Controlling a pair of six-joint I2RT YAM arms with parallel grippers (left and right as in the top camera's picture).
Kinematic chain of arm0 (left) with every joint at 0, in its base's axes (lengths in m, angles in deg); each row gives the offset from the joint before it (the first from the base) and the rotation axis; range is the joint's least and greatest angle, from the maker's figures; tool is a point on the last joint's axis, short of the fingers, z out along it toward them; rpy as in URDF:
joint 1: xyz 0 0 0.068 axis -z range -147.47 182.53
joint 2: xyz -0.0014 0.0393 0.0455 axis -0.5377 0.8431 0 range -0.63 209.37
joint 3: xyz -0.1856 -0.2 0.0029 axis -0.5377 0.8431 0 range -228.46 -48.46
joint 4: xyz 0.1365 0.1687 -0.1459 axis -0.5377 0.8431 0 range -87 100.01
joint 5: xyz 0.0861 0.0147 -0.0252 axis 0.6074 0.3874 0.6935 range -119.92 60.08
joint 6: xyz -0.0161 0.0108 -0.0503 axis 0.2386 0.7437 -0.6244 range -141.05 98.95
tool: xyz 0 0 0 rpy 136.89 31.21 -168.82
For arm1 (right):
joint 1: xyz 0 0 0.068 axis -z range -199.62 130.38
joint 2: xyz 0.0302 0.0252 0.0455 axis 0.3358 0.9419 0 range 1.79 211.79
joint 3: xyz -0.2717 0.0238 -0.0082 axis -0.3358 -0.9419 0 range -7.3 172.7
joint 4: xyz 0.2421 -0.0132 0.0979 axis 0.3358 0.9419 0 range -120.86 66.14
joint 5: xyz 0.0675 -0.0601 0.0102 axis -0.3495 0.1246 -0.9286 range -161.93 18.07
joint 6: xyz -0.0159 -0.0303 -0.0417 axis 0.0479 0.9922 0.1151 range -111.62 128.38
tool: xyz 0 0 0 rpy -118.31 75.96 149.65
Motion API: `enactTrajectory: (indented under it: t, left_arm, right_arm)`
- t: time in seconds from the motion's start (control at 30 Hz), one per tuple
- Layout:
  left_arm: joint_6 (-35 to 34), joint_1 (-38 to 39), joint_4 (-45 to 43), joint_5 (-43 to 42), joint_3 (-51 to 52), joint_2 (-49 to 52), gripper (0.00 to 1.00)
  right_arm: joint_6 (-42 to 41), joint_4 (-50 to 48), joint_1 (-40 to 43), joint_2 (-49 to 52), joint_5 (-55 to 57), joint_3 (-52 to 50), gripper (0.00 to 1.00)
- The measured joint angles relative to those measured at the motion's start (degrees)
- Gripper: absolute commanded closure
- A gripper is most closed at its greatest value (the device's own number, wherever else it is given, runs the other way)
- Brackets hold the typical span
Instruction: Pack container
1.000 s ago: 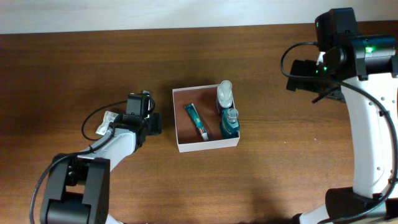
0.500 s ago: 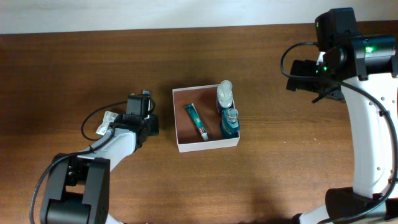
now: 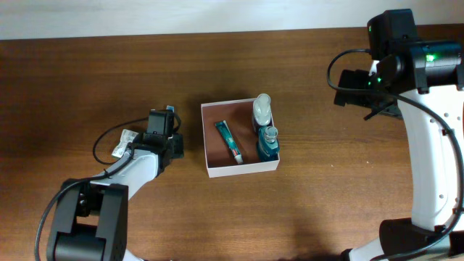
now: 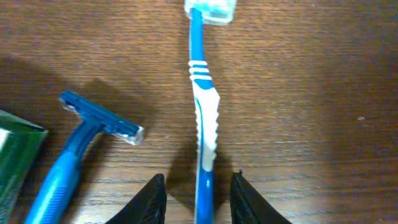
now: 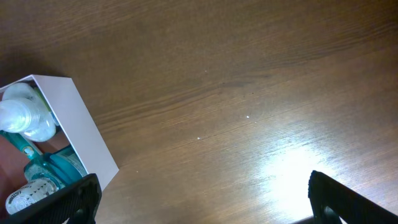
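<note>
slip risk: straddled the toothbrush (image 4: 202,118) handle's tail with the left gripper (image 4: 198,182), whether clamped unclear, right gripper (image 5: 202,199) spread wide, could have tipped out short of the container (image 3: 243,168) between both arms.

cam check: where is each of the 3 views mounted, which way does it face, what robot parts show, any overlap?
Overhead: fixed above the table, facing straight down; container mid-frame, both arms in view.
Left wrist: on the left arm, facing down past the left gripper, whose fingers flank a toothbrush; razor alongside.
Right wrist: on the right arm, facing down at the table; right gripper wide open, fingertips in the lower corners.
Shared: overhead and right wrist both show the container and its teal bottle.
</note>
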Motion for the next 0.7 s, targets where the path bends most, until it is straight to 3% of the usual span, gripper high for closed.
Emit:
enactTrajectory:
  t: [0.13,0.2,0.4,0.57,0.7]
  left_arm:
    - [0.0,0.0,-0.1,0.7,0.0,0.0,0.68]
    - [0.0,0.0,-0.2,0.9,0.0,0.0,0.74]
    - [0.0,0.0,-0.2,0.8,0.0,0.0,0.75]
    - [0.1,0.0,-0.3,-0.5,0.0,0.0,0.88]
    - [0.0,0.0,-0.2,-0.9,0.0,0.0,0.88]
  right_arm:
    - [0.0,0.0,0.0,0.0,0.0,0.0,0.02]
    - [0.0,0.0,0.0,0.0,0.0,0.0,0.02]
    - [0.0,0.0,0.0,0.0,0.0,0.0,0.02]
    - [0.0,0.0,0.0,0.0,0.0,0.0,0.02]
    - [0.0,0.0,0.0,0.0,0.0,0.0,0.02]
